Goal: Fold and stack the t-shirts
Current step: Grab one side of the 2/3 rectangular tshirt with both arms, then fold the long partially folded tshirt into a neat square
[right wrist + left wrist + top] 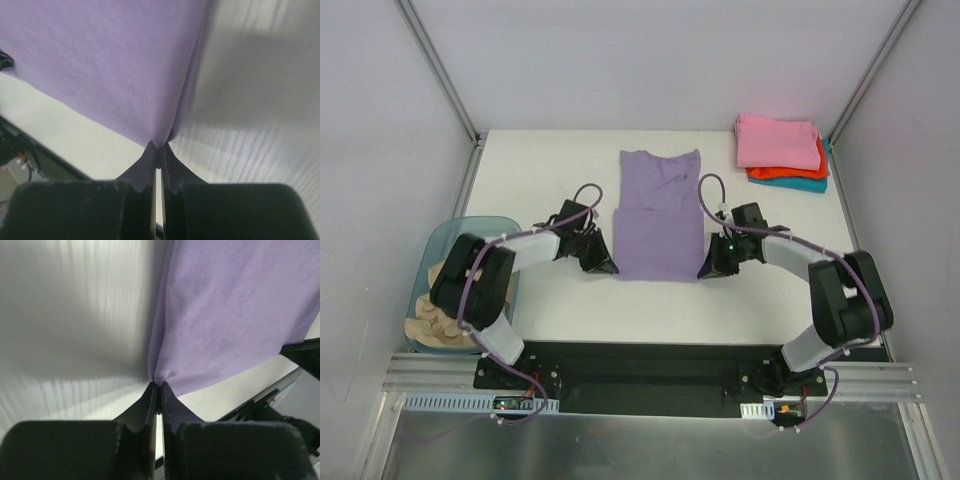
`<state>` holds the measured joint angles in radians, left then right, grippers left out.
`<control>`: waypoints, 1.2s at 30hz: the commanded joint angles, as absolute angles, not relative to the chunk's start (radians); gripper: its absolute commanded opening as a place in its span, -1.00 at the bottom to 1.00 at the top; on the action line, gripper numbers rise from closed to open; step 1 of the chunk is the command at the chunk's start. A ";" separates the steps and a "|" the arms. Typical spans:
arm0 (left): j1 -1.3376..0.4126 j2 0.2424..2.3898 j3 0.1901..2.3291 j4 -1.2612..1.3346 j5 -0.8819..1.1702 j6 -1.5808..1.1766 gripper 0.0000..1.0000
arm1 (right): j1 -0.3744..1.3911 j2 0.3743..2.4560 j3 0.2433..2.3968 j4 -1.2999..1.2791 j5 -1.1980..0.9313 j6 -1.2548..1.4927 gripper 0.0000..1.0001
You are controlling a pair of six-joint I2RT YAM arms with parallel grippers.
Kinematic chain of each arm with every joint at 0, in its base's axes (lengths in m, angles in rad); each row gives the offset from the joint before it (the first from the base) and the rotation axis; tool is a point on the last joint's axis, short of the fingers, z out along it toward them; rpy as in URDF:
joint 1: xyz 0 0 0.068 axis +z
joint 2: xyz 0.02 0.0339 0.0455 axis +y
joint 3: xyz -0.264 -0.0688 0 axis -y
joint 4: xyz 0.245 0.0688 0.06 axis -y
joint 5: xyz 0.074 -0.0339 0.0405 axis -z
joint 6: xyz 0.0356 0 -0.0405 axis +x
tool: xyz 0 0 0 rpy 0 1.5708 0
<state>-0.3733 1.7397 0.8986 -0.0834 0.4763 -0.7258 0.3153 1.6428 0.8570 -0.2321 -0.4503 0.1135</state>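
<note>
A lavender t-shirt lies flat in the middle of the white table, its near half doubled over. My left gripper is shut on the shirt's near left corner, the cloth pinched between the black fingertips. On the other side, my right gripper is shut on the near right corner. The lavender cloth fills the upper right of the left wrist view and the lavender cloth fills the upper left of the right wrist view. A stack of folded t-shirts, pink over orange-red over teal, sits at the far right corner.
A translucent pale-blue bin stands at the table's left edge with a tan garment in it. Grey walls and metal frame posts close in the table. The black arm-base rail runs along the near edge.
</note>
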 commanded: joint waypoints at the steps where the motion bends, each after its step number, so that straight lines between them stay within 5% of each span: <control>1: -0.448 1.431 0.726 -0.183 0.485 -0.753 -1.00 | 0.340 1.402 0.746 -0.472 -0.623 0.068 -0.99; 8: -0.568 0.970 0.666 -0.420 0.495 -0.871 -1.00 | 0.391 1.082 0.816 -0.951 -0.874 -0.018 -0.98; 13: -0.568 0.848 0.730 -0.451 0.474 -0.893 -1.00 | 0.382 1.080 1.006 -1.162 -0.805 -0.092 -0.99; 23: -0.526 1.101 0.988 -0.436 0.289 -0.692 -1.00 | 0.226 1.311 1.189 -0.970 -0.821 -0.104 -0.99; 36: -0.394 1.460 1.172 -0.258 0.368 -0.670 -1.00 | 0.134 1.563 1.390 -0.769 -0.652 -0.014 -0.99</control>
<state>-0.4294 1.4170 1.0996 -0.3252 0.3473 -0.7094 0.1516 1.5055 1.3159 -0.8330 -0.6930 -0.0376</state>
